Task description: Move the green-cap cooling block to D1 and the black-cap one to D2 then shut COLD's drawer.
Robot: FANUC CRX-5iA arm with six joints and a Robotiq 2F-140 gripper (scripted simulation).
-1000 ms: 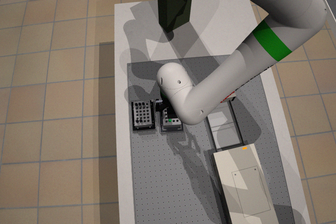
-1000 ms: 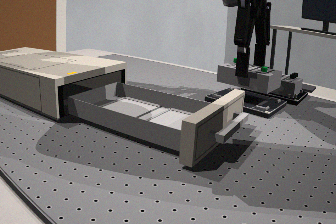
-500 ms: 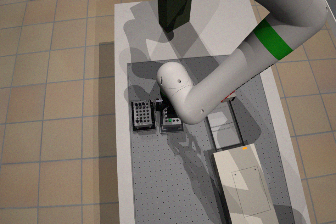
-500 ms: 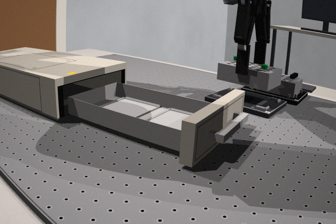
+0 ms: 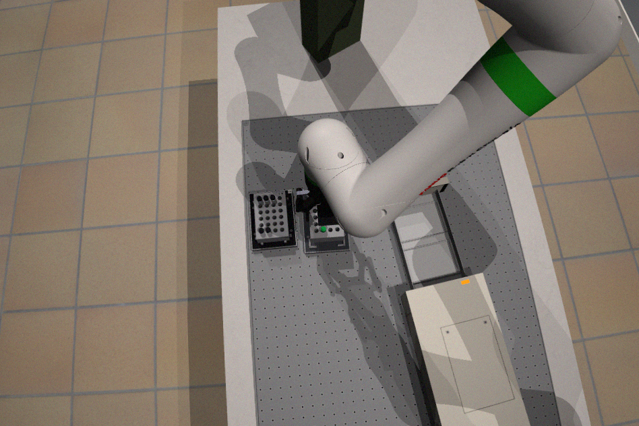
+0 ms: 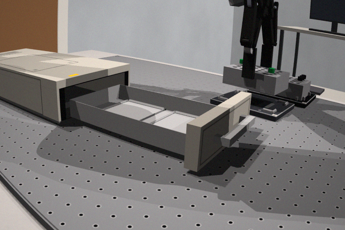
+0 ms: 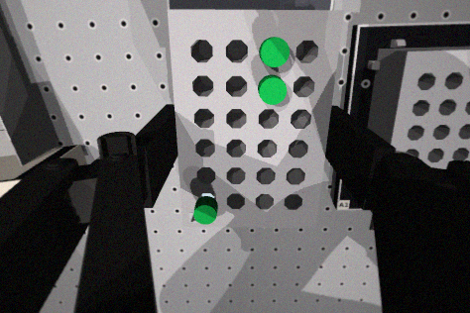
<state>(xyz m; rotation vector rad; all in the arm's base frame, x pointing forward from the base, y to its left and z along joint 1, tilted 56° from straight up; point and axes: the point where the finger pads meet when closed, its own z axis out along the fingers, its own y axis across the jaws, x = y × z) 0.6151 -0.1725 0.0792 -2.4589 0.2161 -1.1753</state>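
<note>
The end effector (image 6: pixel 257 62) (image 7: pixel 251 126) has the green-capped cooling block (image 5: pixel 326 235) (image 6: pixel 251 79) (image 7: pixel 248 134) clamped between its fingers, one on each long side. The block's up in the air, right over deck slot D1 (image 5: pixel 327 249) (image 6: pixel 281 111) (image 7: pixel 250 2), with a gap showing underneath. In the wrist view there are three green caps on it: two close together near one end, and one at a corner of the other end.

Just beside the end effector, past D1, the black-capped block (image 5: pixel 271 217) (image 6: pixel 299 87) (image 7: pixel 431 109) sits in D2 (image 5: pixel 274 247) (image 6: pixel 304 104) (image 7: pixel 369 37). On the opposite side of the end effector, COLD's drawer (image 5: pixel 457 251) (image 6: pixel 133 121) is pulled out, with no block in it. Further off on the same worktop (image 5: pixel 309 338) (image 6: pixel 139 194) (image 7: pixel 74 40) is COLD (image 5: pixel 449 302) (image 6: pixel 50 93) itself, its lamp (image 5: pixel 464 282) (image 6: pixel 73 75) glowing orange.
</note>
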